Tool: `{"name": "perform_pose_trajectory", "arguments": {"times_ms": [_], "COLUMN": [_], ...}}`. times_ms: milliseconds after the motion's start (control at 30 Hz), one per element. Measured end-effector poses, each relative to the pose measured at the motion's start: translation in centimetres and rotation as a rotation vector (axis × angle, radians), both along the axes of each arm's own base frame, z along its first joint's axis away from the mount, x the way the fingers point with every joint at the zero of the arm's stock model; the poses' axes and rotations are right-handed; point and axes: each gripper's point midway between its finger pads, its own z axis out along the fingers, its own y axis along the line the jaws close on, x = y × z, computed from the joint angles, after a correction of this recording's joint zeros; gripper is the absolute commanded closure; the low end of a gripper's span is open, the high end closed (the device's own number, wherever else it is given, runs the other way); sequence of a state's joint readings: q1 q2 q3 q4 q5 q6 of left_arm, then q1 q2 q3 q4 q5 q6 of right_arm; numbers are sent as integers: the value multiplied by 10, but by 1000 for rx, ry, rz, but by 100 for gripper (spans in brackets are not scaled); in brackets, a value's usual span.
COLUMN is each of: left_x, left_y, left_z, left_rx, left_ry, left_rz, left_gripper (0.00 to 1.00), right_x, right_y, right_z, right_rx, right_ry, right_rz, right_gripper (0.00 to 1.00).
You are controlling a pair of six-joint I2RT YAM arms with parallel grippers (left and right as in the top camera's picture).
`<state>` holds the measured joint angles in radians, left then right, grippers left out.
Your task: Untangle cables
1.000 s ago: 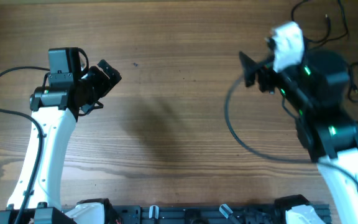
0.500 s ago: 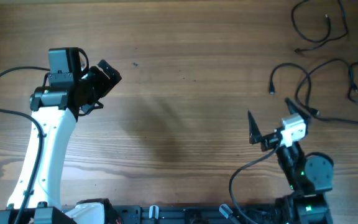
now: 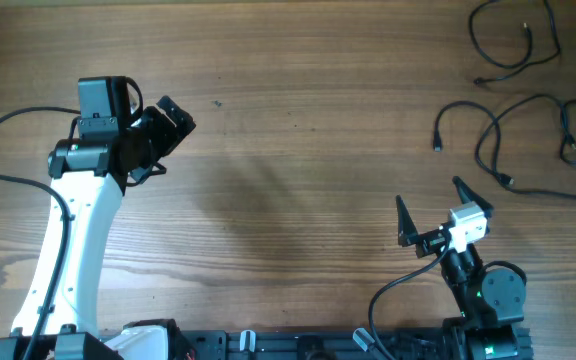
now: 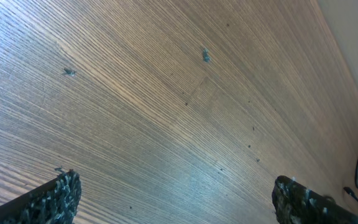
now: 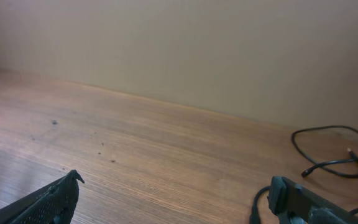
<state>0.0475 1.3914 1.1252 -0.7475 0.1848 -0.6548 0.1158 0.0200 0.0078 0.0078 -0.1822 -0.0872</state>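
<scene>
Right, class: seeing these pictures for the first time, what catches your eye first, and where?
Thin black cables sprawl in loose loops at the far right corner of the table. The right tool stands open near the front edge, short of them; the left tool, also open, hangs over the left side.

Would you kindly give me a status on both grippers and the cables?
Left gripper open, empty. Right gripper open, empty. Cables loose at far right, neither gripper touching. Nothing in the way.
</scene>
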Motion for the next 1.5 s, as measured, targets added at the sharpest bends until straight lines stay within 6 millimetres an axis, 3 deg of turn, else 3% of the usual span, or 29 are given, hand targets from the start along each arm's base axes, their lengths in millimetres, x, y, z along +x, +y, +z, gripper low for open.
{"name": "perform_pose_trajectory", "arguments": {"times_ms": [1000, 1133, 1200, 1233, 1400, 1500], "left_x": [-2, -8, -24, -22, -76, -93], "left_y": [9, 17, 19, 20, 19, 24], "left_z": [5, 46, 63, 77, 71, 68], "left_rx": [49, 93, 119, 141, 246, 299], "left_ry": [-17, -213, -357, -492, -739, -852], "left_rz": [29, 59, 68, 59, 10, 18], "left_gripper": [0, 0, 0, 0, 0, 0], "right_x": [0, 0, 0, 0, 0, 0], "right_y": [0, 0, 0, 0, 0, 0], "right_z": [0, 0, 0, 1, 1, 1], "right_rx": [36, 37, 37, 37, 37, 37], "right_ry": [11, 10, 9, 7, 7, 7], "right_rz": [0, 0, 0, 0, 0, 0], "right_gripper": [0, 0, 0, 0, 0, 0]}}
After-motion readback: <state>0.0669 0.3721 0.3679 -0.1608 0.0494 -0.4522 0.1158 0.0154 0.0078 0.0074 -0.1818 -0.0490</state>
